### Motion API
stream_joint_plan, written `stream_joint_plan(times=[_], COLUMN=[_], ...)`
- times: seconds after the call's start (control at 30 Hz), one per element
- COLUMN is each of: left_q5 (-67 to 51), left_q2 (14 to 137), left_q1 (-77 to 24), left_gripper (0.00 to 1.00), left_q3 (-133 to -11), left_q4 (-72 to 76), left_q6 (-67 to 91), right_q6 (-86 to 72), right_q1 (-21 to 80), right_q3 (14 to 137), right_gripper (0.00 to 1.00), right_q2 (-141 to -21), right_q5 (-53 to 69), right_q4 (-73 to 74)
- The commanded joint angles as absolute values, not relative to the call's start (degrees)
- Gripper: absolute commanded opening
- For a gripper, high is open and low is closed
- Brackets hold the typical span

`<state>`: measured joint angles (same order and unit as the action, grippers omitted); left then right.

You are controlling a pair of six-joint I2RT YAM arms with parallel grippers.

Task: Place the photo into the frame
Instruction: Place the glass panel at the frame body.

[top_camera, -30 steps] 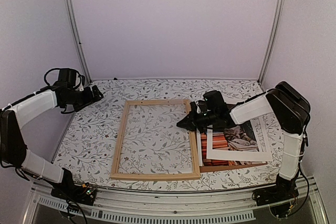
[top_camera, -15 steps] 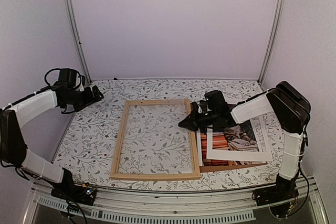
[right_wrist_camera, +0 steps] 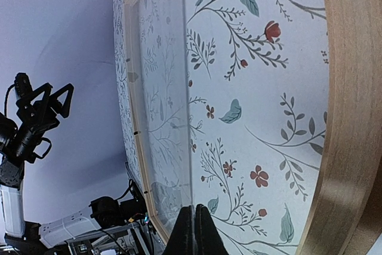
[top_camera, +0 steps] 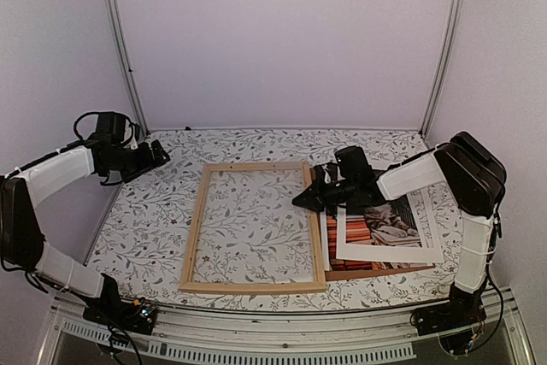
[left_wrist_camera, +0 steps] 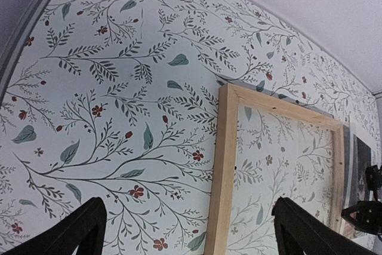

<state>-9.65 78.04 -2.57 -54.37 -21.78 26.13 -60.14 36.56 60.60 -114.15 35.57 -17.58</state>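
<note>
**Nothing framed yet**

Barely begun, by the look of things. Finds the frame (top_camera: 252, 286) lying flat in mid-table, with only the leafy tablecloth (top_camera: 145, 237) showing through its opening. Finds the photo (top_camera: 386, 230) outside it, just to the right, pressed between a white mat (top_camera: 386, 254) on top and a brown board (top_camera: 367, 273) beneath. Puts that stack against the frame's right rail, touching or all but touching.

Leaves nearly everything to do, at a guess:
- freeing the photo from under the mat
- getting a hold on it
- carrying it over the rail
- laying it square inside

Holds only a clear sheet's edge, in the right gripper. Shows the right gripper (top_camera: 299, 201) closed on the edge of that sheet, its fingers (right_wrist_camera: 195, 231) pressed together, low over the frame's right rail near the far corner. Shows the left gripper (top_camera: 161, 153) spread wide and empty, off by the table's far left edge, well apart from frame and photo alike.

As for obstacles: worth minding the mat first, since it lies over the photo, though a strip shows past its left edge. Worth minding too a thin sheet lying flat on a flat board, which is likely awkward to pinch and calls for open jaws. Also places the right arm across the stack's far left corner. Hints at a sheen and a straight line inside the frame in the right wrist view, from the clear sheet in the right gripper.
</note>
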Motion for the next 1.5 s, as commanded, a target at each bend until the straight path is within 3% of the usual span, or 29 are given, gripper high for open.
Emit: stream_joint_plan(times=[0.0,1.47], left_q5=[-9.9,-9.6], left_q2=[78.5,79.2], left_q1=[-3.0,-5.2], left_gripper=[1.0,1.0], left_q3=[-53.8,-53.0], left_q4=[-21.0,-20.5], left_q6=[25.3,25.8], right_q6=[-59.4,-58.5], right_q1=[36.0,37.3], right_q3=[62.2,62.7], right_gripper=[0.0,0.0], right_q2=[-114.8,-113.3], right_q5=[35.0,33.6], right_q4=[-18.5,-15.0])
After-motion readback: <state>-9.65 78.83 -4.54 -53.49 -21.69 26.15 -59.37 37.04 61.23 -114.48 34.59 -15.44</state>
